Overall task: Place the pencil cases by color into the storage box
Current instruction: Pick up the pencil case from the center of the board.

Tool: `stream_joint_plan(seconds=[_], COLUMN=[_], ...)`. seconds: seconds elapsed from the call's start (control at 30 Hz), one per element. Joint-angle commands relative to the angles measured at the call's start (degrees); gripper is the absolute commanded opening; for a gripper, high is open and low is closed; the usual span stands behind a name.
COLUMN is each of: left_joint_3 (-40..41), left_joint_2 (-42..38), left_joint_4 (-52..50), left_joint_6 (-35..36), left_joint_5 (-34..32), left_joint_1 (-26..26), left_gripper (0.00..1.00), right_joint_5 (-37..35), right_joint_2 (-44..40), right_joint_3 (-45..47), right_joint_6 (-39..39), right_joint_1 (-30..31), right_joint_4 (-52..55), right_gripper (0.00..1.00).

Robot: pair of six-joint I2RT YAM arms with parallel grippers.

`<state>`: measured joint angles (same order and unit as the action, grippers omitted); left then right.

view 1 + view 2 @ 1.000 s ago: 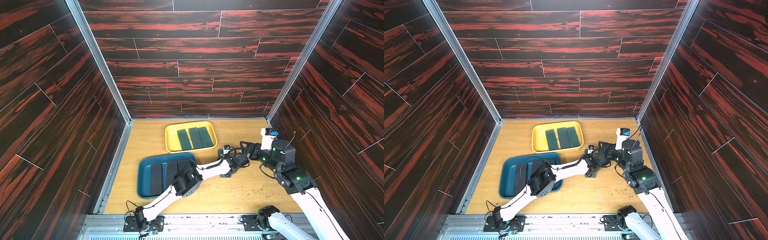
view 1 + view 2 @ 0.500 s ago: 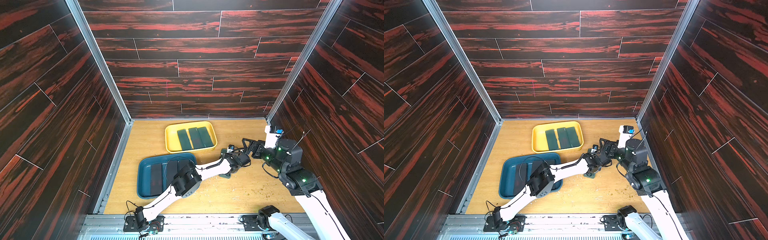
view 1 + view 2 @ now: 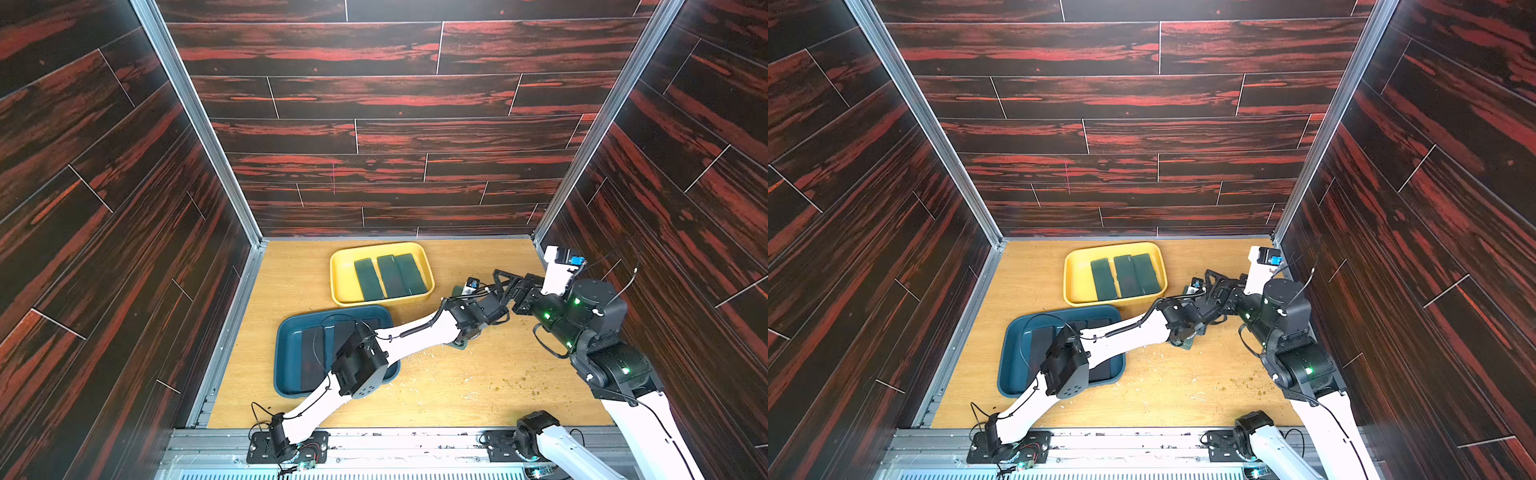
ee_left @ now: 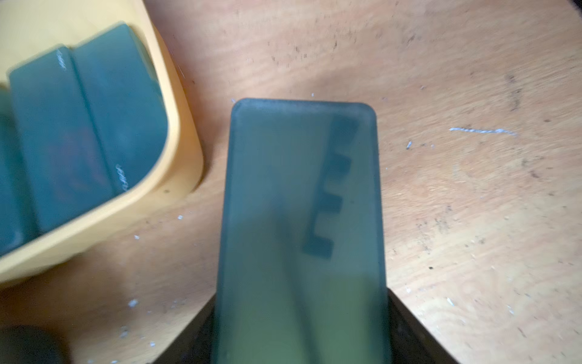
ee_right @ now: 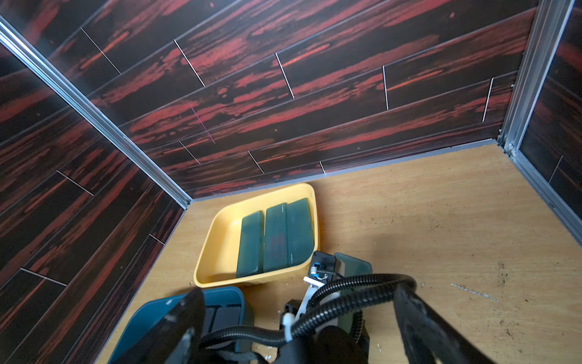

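Left wrist view shows a green case (image 4: 302,227) pinched in the left gripper (image 4: 300,331), held over the table (image 4: 472,189) just beside the yellow tray (image 4: 176,151). Three green cases (image 3: 390,276) already lie in that tray; black ones (image 3: 313,353) sit in the blue tray (image 3: 286,365), count unclear under the arm. Likely one placement remains. The right wrist view shows the right gripper (image 5: 299,327) spread and empty.

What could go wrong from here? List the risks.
1. The green case in the left gripper may clip the yellow tray rim or land atop the three cases inside.
2. The open right gripper is close to the left arm's cable; it could snag.
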<state>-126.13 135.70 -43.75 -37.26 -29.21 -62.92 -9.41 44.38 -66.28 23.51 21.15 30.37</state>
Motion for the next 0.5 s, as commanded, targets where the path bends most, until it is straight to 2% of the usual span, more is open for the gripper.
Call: stream_joint_plan(seconds=[0.0,0.17,0.47], left_joint_3=[0.9,4.6,21.1], left_joint_2=[-7.3,-12.4,-26.9], left_joint_4=[-1.0,-1.1,3.7], left_joint_6=[2.2,3.0,2.7], left_joint_5=[-3.7,-4.4,-4.6], left_joint_1=[0.0,2.4,11.1], left_gripper=[0.44,0.44,0.44], right_joint_5=[-0.8,-0.5,0.6], right_joint_2=[-0.7,-1.0,-0.8], right_joint_3=[-1.7,-2.1,-1.8], right_joint_6=[0.1,-0.1,-0.3], right_joint_1=[0.0,0.0,0.0], right_joint_4=[0.8,0.7,0.6], right_gripper=[0.94,0.94,0.94])
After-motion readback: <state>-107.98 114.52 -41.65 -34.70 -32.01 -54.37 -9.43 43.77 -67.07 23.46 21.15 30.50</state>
